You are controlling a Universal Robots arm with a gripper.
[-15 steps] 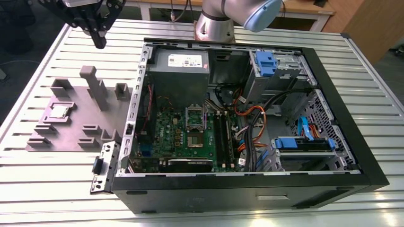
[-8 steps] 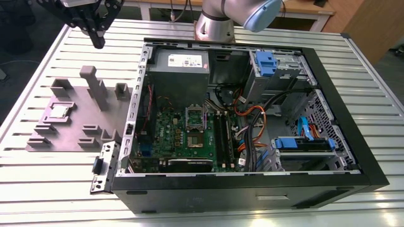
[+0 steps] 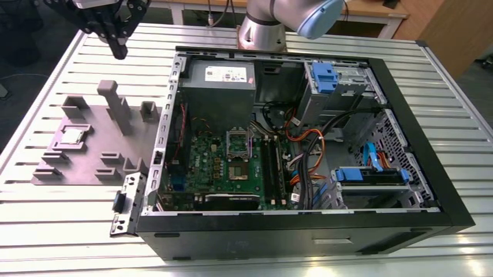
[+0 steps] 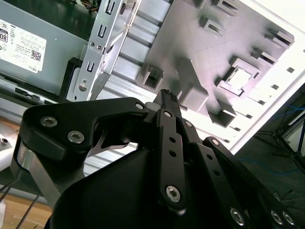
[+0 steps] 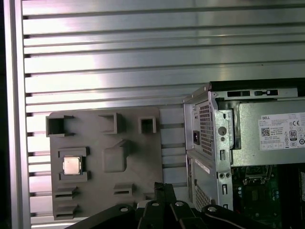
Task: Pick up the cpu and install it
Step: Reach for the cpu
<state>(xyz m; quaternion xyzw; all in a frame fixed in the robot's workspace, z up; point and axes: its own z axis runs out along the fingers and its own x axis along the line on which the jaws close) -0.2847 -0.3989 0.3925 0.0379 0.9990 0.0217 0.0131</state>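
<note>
While the gripper (image 3: 119,53) hangs up high, fingers (image 3: 117,45) pinched together on nothing, the cpu (image 3: 73,135) sits in a square pocket of the fixture plate (image 3: 86,154), beside the open case (image 3: 308,234); its power supply (image 3: 219,92) has a white printed sticker (image 3: 228,73).

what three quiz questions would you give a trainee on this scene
1. True or false: the gripper holds the chip.
2. The chip lies: A in the board's socket; B on the grey plate; C on the bare table.
3. In the exterior view, on which side of the computer case is the plate?
Key: 1 false; 2 B; 3 the exterior view's left.
</note>
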